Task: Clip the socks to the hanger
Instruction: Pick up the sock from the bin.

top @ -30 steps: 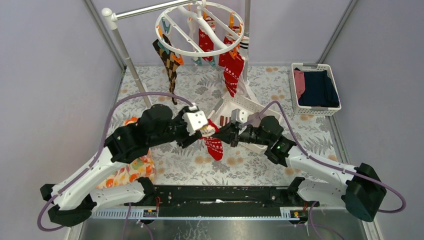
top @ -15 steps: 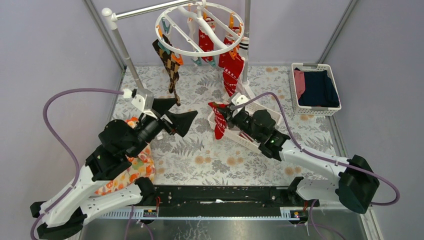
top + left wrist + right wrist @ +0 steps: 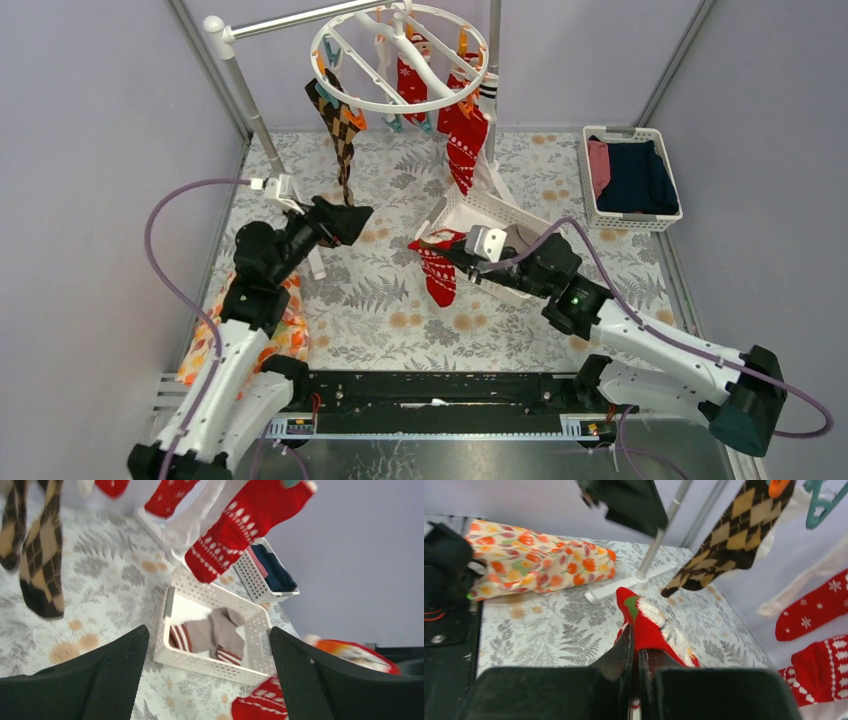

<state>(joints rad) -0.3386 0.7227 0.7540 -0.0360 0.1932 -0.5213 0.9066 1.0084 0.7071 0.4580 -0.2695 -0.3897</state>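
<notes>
The table, covered in a grey leaf-print cloth, is taking up most of the top view. At its far end the round white plastic drying hanger is hanging from a grey metal pole. It is already carrying a brown-and-tan argyle sock on the left and red-and-white Christmas socks on the right.

Below it, a white slatted rectangular basket is sitting on the cloth. It is holding two taupe-grey socks with striped cuffs, both waiting to be clipped.

The sock in hand, another red Christmas-patterned sock, is dangling over the cloth just beside the basket's near-left corner, well below the ring. It is looking light, limp and easy to fold, so it will likely be sagging and swinging as it travels. Taking it near the cuff is probably leaving an edge free to feed into a clip.

The right gripper is doing just that. Its jaws are pressed together on the fabric near the sock's upper end, with the foot trailing down.

The left gripper is hovering left of the basket with its jaws spread wide. It is holding and touching nothing.
</notes>
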